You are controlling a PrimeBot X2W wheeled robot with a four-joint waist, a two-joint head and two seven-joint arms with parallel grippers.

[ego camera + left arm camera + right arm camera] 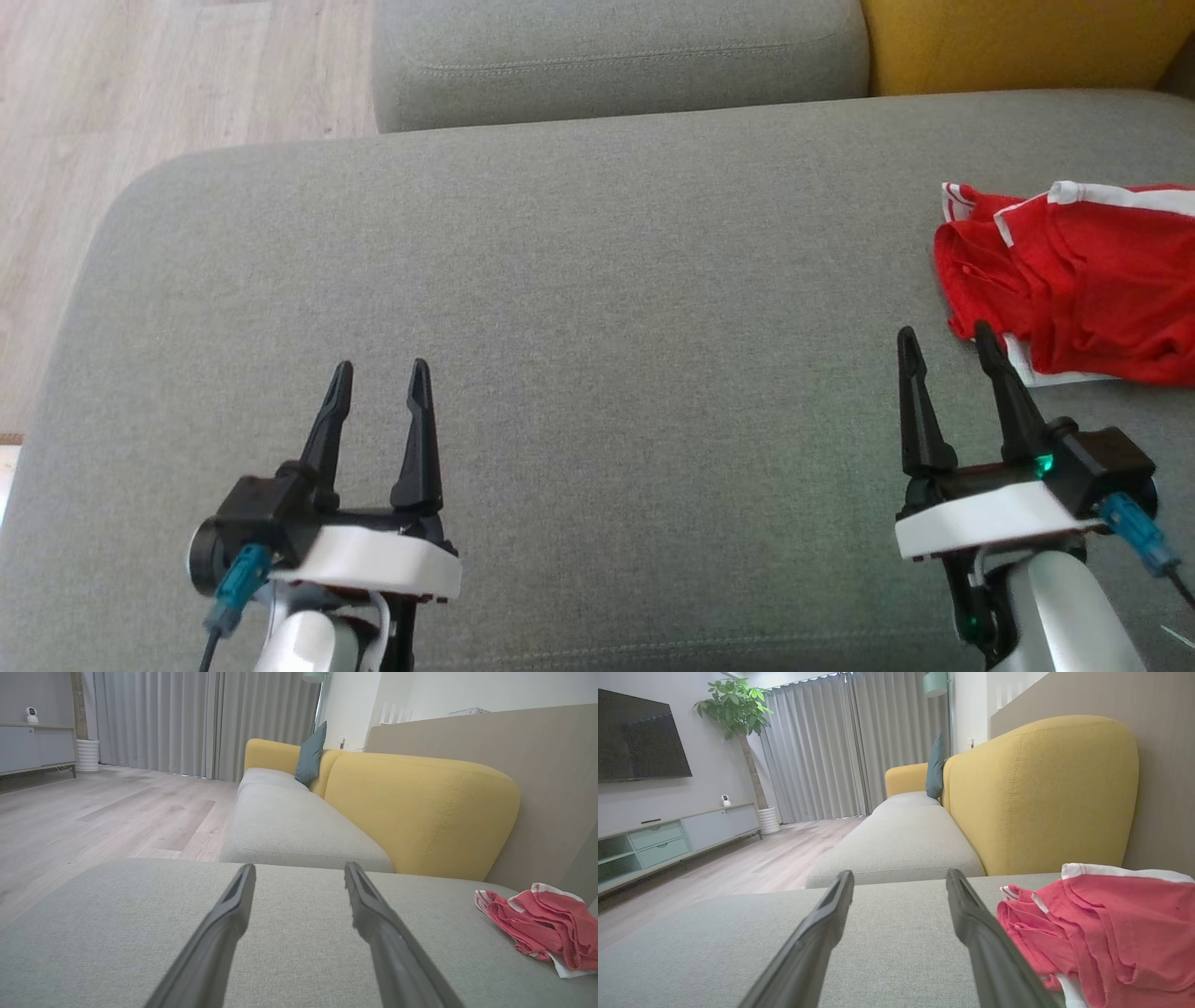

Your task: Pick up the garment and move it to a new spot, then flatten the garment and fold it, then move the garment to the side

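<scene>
Red garment (1092, 289), crumpled at right on grey cushion (597, 280): judged light, limp. Recommend pinching the bunched near-left fold. Spread and empty: left gripper (382, 366), right gripper (943, 329).

Home living room: sofa (901, 844), television (640, 737), curtains (822, 746).

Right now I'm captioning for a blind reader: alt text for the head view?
A crumpled red garment lies at the right edge of a grey cushion. The left gripper and right gripper sit open and empty below, the right one nearest the garment.
</scene>
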